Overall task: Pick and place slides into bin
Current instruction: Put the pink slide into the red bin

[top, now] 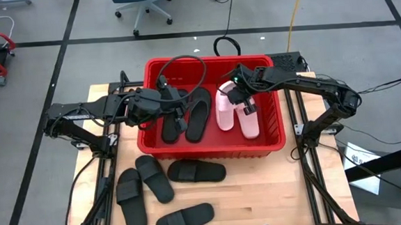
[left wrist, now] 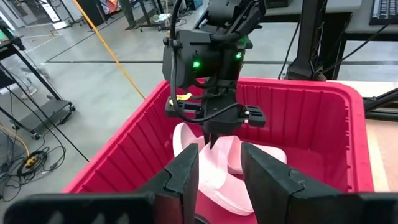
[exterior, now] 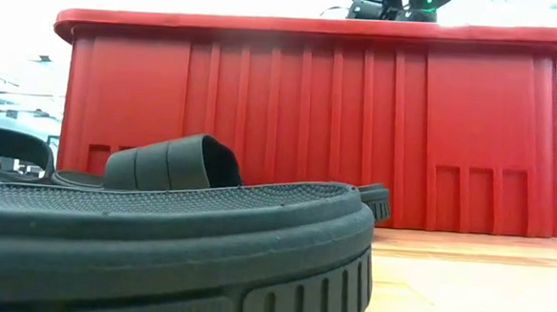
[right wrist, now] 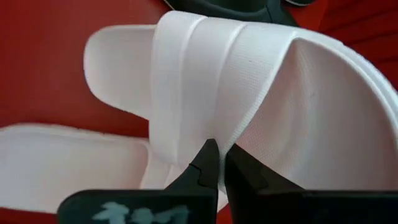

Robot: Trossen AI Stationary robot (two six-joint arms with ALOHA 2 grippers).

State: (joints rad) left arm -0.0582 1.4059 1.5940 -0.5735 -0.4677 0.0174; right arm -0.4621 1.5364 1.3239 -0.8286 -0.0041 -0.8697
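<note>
The red bin (top: 213, 148) stands at the table's far middle, and it shows as a red wall in the low view (exterior: 309, 119). In it lie two black slides (top: 199, 116) and two pale pink slides (top: 248, 118). My right gripper (top: 238, 95) is over the bin's right half and is shut on one pink slide (right wrist: 261, 81). My left gripper (left wrist: 224, 174) is open and empty. It hovers over the bin's left half above the black slides (top: 178, 105). Several black slides (top: 154, 178) lie flat on the table in front of the bin. My right gripper pinches the pink slide's wide strap at its edge (right wrist: 214, 134) between its two fingertips (right wrist: 208, 162). The strap creases in where they meet. The fingers come from above, pointing down (left wrist: 214, 137). The slide stays inside the bin, beside the other pink slide (right wrist: 50, 165). Whether it is lifted I cannot tell.
Black slides lie on the table at the near left (top: 130, 197), the near middle (top: 185, 218) and just before the bin (top: 197, 170). One fills the front of the low view (exterior: 160, 236). An office chair (top: 141, 1) and cables are on the floor beyond the table.
</note>
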